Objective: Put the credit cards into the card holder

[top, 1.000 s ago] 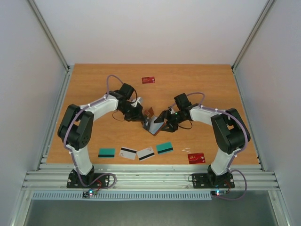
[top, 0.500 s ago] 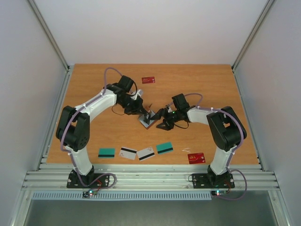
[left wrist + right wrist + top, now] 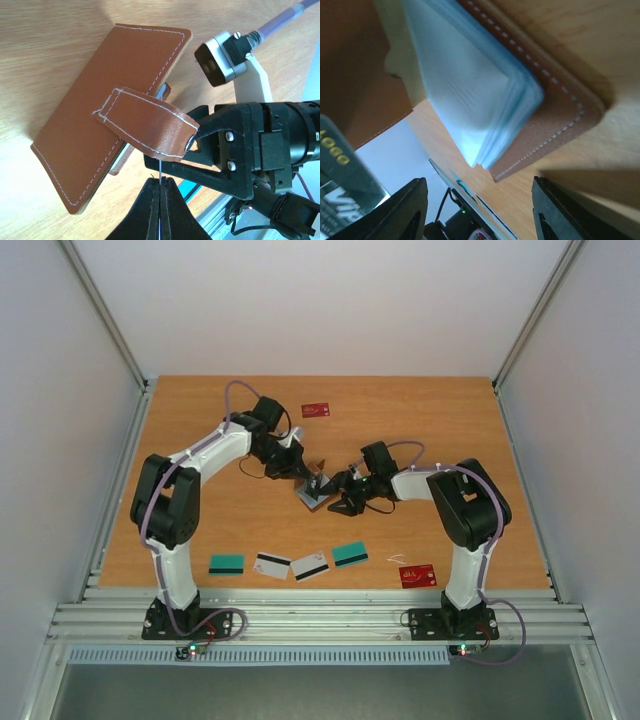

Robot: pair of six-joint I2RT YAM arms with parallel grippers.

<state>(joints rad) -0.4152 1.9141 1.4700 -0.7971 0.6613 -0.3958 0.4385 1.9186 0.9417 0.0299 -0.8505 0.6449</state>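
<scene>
The brown leather card holder [image 3: 314, 491] stands open on the table between my two grippers. In the left wrist view its outer face [image 3: 100, 115] and snap tab [image 3: 150, 125] show. My left gripper [image 3: 160, 187] is shut on a thin card seen edge-on, just under the tab. The right wrist view shows this black card [image 3: 337, 190] with gold print beside the grey-blue lining [image 3: 470, 100]. My right gripper [image 3: 485, 215] is open, its fingers wide apart just short of the holder's open edge. In the top view the left gripper [image 3: 303, 472] and the right gripper [image 3: 338, 495] flank the holder.
Loose cards lie near the front edge: a teal card [image 3: 227, 564], two white cards [image 3: 272, 565] [image 3: 310, 567], a teal card [image 3: 350, 555] and a red card [image 3: 417, 575]. Another red card [image 3: 316, 410] lies at the back.
The card holder and both grippers have shifted a little toward the back left. The left arm has drawn back and the right arm has stretched further left. The loose cards have not moved.
</scene>
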